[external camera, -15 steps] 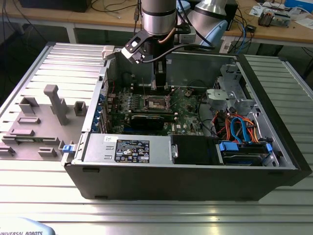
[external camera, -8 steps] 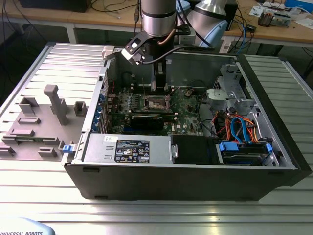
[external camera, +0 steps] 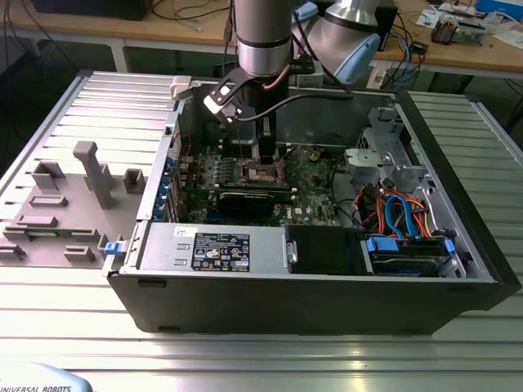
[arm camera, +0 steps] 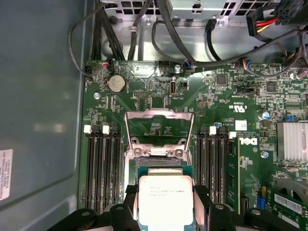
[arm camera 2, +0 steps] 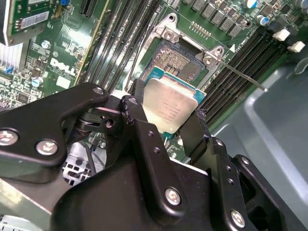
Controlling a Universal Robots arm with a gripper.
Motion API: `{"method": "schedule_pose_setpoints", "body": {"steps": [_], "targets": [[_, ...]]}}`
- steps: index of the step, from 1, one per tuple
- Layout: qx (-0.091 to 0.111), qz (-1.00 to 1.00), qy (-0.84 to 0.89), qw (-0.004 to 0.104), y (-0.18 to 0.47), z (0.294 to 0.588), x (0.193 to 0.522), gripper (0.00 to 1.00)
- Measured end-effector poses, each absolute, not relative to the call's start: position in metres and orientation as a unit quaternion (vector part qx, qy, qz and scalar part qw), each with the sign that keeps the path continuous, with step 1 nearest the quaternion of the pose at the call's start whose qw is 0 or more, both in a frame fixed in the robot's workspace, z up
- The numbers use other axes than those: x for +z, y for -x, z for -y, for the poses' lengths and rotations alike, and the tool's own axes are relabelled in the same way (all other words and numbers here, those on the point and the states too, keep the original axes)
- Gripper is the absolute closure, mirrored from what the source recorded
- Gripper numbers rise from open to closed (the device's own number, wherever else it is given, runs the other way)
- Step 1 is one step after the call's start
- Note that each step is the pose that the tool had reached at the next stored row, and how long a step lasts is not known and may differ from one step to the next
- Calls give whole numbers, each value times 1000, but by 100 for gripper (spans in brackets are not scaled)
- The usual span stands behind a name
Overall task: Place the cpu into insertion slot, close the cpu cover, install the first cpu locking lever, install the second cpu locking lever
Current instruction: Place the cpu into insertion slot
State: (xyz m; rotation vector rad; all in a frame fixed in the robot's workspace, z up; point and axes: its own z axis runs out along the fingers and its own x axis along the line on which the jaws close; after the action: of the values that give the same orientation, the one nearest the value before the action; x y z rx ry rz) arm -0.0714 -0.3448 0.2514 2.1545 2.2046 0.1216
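Pincer (arm camera: 165,193) grips cpu (arm camera: 165,204) beside open cpu cover (arm camera: 159,114).

Even, diffuse light from overhead fills the exterior view. The ribbed bench (external camera: 458,359) gleams pale, while the open computer case (external camera: 286,306) stays darker inside, with the arm shading the board. In both wrist views the metal top of the cpu (arm camera: 166,199) (arm camera 2: 169,109) catches a bright, washed-out glare. The black hand (arm camera 2: 166,122) carries small highlights on its screws and edges. A faint, soft reflection lies on the grey case wall (arm camera: 38,120).
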Motion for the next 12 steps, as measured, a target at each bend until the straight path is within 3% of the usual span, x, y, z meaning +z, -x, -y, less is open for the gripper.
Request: {"method": "schedule_pose_setpoints", "body": {"steps": [12], "targets": [[39,-714,-698,28,71,345,247,46]]}}
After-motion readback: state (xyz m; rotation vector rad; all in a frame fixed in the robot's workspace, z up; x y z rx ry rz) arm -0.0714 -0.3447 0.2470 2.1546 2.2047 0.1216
